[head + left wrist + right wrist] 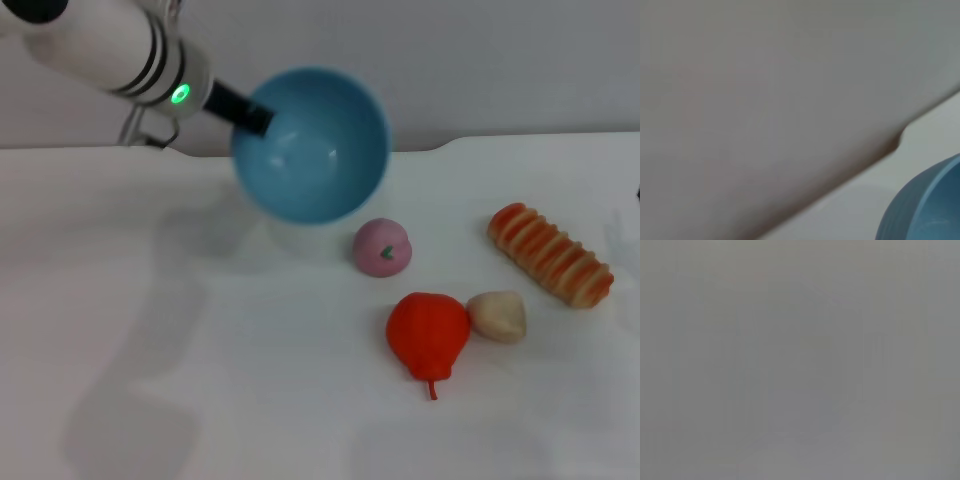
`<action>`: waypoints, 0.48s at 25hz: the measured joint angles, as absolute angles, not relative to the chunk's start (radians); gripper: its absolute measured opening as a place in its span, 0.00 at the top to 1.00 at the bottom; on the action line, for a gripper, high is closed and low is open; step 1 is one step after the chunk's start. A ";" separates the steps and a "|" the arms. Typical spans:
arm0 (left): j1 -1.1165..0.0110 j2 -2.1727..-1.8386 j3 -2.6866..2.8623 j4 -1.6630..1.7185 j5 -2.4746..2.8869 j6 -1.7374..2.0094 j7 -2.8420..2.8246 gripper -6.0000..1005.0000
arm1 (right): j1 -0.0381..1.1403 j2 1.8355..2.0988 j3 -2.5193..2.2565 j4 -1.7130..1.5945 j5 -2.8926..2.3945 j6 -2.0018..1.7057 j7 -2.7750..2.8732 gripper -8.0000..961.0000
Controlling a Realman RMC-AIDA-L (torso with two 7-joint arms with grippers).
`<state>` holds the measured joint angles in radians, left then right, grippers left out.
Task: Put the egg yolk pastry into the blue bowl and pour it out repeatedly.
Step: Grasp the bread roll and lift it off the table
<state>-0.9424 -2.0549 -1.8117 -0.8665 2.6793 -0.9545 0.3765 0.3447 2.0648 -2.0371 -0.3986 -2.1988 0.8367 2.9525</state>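
We see left gripper (250, 112) clamped on blue bowl (312, 145) rim, upper centre, tilted; egg yolk pastry (498, 316) lower right on table (200, 350).

I see the blue bowl (312, 145) as a plain light blue, glossy with pale glints. The egg yolk pastry (498, 316) is a matte pale beige. At its nine o'clock sits an orange-red pear (428, 335); at eleven, a pink ball (381, 247) with a small green mark. The bread roll (550, 254) is tan with orange stripes. The desk (200, 380) is white.
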 joint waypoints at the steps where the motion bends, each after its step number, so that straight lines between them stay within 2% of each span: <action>1: -0.940 -2.055 -1.811 -0.861 2.693 -0.962 0.362 1.00 | 0.350 2.061 -2.034 -0.408 -2.202 0.808 2.949 0.46; 8: -0.883 -2.058 -1.819 -0.816 2.719 -0.963 0.325 1.00 | 0.368 2.039 -1.936 -0.595 -2.210 0.509 2.793 0.46; 12: -0.865 -2.060 -1.820 -0.813 2.714 -0.929 0.316 1.00 | 0.362 2.052 -1.746 -0.778 -2.210 0.233 2.605 0.46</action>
<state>-0.8651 -2.0597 -1.8205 -0.8130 2.7143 -0.9290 0.3161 0.3617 2.0517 -1.7461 -0.7785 -2.2104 0.2333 2.6053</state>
